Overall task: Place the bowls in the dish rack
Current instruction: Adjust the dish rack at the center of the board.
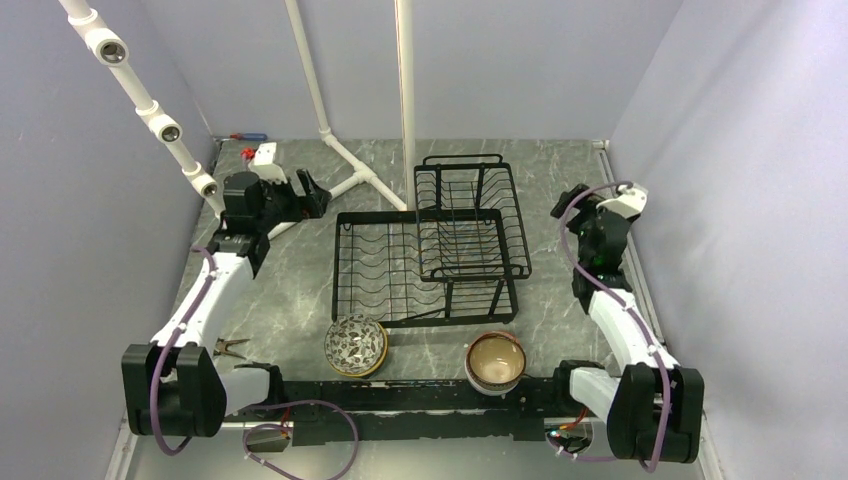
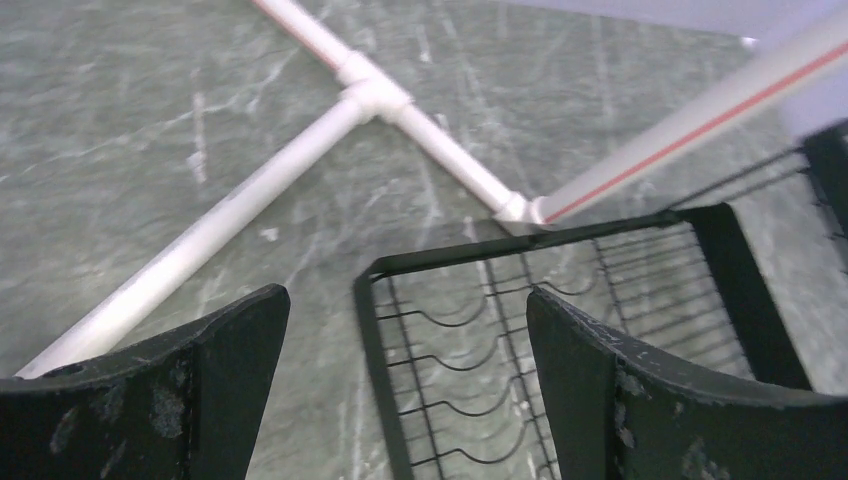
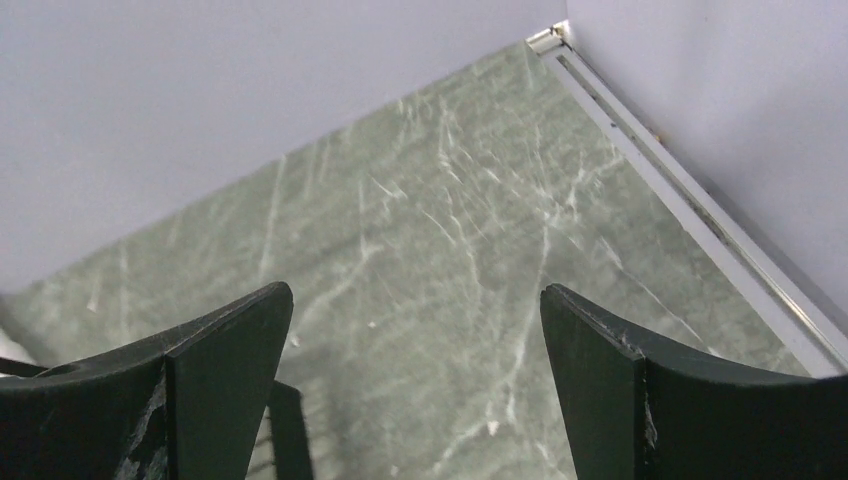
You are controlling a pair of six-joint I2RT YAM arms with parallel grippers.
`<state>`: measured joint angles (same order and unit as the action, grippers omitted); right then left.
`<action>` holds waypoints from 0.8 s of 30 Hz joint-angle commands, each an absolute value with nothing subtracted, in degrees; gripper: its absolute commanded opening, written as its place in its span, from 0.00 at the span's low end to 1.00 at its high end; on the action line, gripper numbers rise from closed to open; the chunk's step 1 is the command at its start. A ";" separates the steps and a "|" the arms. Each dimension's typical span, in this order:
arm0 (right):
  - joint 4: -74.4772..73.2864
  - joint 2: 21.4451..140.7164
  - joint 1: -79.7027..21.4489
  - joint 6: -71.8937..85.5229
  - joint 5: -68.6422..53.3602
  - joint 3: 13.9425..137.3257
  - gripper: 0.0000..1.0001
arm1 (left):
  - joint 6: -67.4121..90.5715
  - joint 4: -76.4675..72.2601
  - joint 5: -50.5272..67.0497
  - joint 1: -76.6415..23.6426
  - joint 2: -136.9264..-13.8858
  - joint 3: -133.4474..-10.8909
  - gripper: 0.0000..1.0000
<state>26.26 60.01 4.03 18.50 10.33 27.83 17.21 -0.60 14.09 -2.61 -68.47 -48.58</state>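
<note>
Top external view showed the left gripper (image 1: 312,192) and the right gripper (image 1: 572,203) both spread wide and empty, flanking the dish rack (image 1: 430,250). The patterned bowl (image 1: 355,344) and the brown-rimmed bowl (image 1: 495,362), apparently stacked on another, sat near the arm bases. A rim pinch there risked tilting the stack or clipping wire.

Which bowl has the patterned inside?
The left bowl, near the rack's front-left corner: dark pattern inside. The right bowl is plain cream with a brown rim.
</note>
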 commanded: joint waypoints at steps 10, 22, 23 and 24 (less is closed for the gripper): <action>2.78 58.04 4.04 30.69 0.30 45.18 1.00 | 22.32 17.05 20.31 -2.65 -69.12 -60.93 0.95; 5.74 58.84 4.02 31.36 -26.01 48.49 1.00 | 22.48 23.86 26.92 -2.59 -65.10 -58.27 0.95; 6.25 59.00 4.01 31.63 -27.11 48.51 1.00 | 22.12 26.84 28.15 -2.63 -65.41 -58.30 0.95; 6.90 59.30 4.01 31.83 -28.16 48.52 1.00 | 21.26 29.60 29.35 -2.63 -65.92 -58.66 0.95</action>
